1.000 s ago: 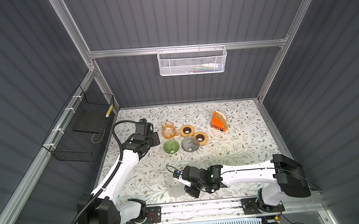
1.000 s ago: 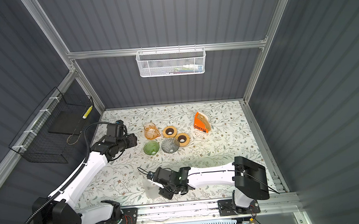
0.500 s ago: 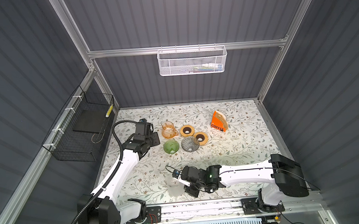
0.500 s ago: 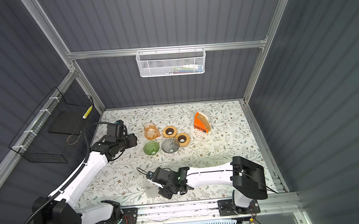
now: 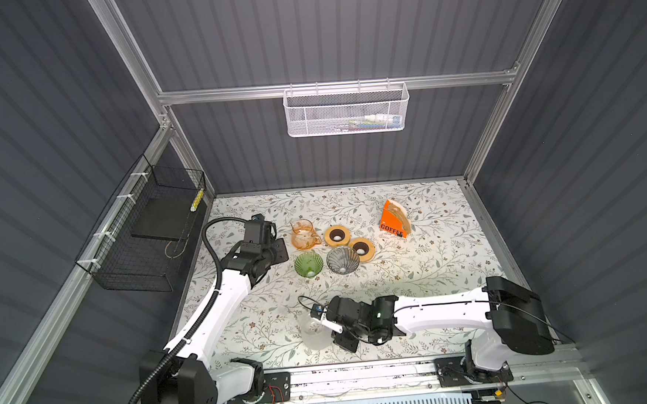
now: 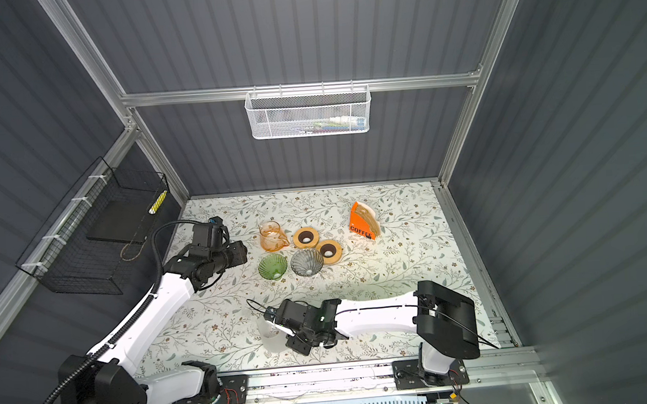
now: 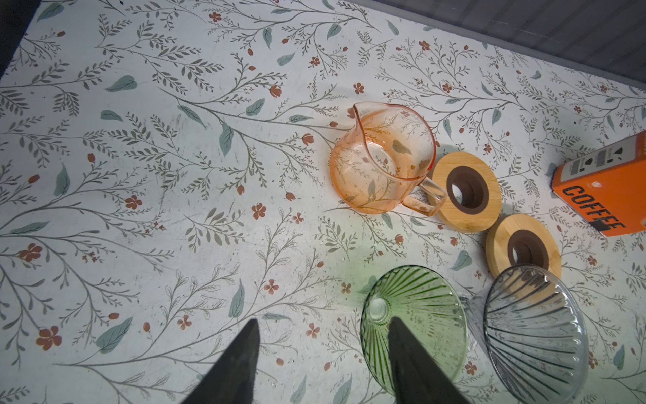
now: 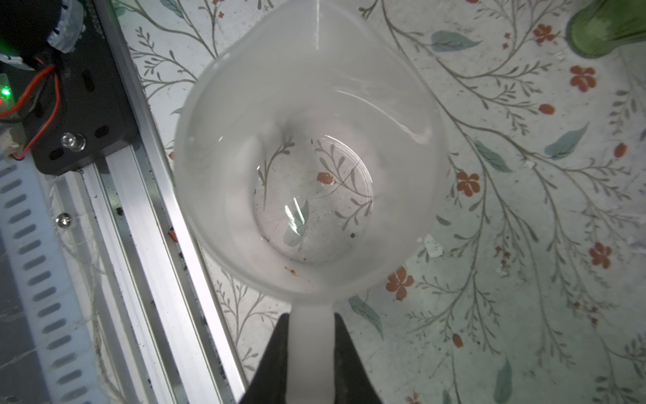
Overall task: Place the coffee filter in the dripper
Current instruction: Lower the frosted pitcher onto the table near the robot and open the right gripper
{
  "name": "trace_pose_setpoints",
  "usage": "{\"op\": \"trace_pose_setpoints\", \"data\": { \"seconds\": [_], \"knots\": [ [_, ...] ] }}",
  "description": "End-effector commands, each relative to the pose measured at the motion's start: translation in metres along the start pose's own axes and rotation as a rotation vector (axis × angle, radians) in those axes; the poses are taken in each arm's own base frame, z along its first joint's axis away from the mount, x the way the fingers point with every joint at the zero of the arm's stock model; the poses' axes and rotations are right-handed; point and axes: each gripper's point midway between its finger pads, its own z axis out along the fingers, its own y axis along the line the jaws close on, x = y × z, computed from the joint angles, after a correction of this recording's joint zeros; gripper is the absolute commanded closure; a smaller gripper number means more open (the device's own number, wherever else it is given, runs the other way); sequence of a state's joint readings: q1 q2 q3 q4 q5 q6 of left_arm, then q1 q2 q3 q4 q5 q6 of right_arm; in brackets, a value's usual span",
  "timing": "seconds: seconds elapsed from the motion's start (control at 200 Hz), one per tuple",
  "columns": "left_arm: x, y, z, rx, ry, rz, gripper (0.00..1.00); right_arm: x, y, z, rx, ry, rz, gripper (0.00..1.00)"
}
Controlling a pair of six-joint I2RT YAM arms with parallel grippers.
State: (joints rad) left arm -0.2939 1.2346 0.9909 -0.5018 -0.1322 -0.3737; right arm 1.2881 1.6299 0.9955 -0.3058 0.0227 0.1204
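Observation:
An orange box marked COFFEE [image 5: 393,221] stands at the back right with brown coffee filter papers [image 5: 398,210] showing in its open top. A green glass dripper [image 5: 308,264] and a grey glass dripper [image 5: 342,259] sit side by side mid-table. My left gripper [image 7: 323,323] hovers open and empty just left of the green dripper [image 7: 414,321], one fingertip in front of its rim. Near the front edge, my right gripper [image 8: 311,316] is shut on the handle of a frosted white jug [image 8: 311,157], which looks empty.
An orange glass pitcher [image 5: 304,235] and two wooden rings [image 5: 337,236] [image 5: 361,248] lie just behind the drippers. The front rail [image 8: 150,245] runs close beside the jug. A black wire basket [image 5: 151,236] hangs on the left wall, a white one [image 5: 347,111] on the back wall.
My right arm has edged slightly to the left with the jug in its grip. The left arm has not moved.

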Motion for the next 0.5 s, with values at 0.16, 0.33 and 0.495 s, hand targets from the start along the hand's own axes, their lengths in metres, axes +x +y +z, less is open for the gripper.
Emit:
{"op": "trace_pose_setpoints", "data": {
  "seconds": [0.16, 0.33, 0.495],
  "knots": [
    [-0.002, -0.001, 0.001, -0.012, 0.009, 0.024, 0.41, 0.006, -0.018, 0.008, 0.034, 0.022, 0.005, 0.87],
    [-0.003, -0.001, 0.001, -0.014, 0.011, 0.025, 0.40, 0.009, -0.023, 0.009, 0.044, 0.029, 0.001, 0.78],
    [-0.005, -0.002, 0.001, -0.014, 0.008, 0.024, 0.41, 0.011, -0.028, 0.009, 0.052, 0.035, 0.008, 0.72]
  ]
}}
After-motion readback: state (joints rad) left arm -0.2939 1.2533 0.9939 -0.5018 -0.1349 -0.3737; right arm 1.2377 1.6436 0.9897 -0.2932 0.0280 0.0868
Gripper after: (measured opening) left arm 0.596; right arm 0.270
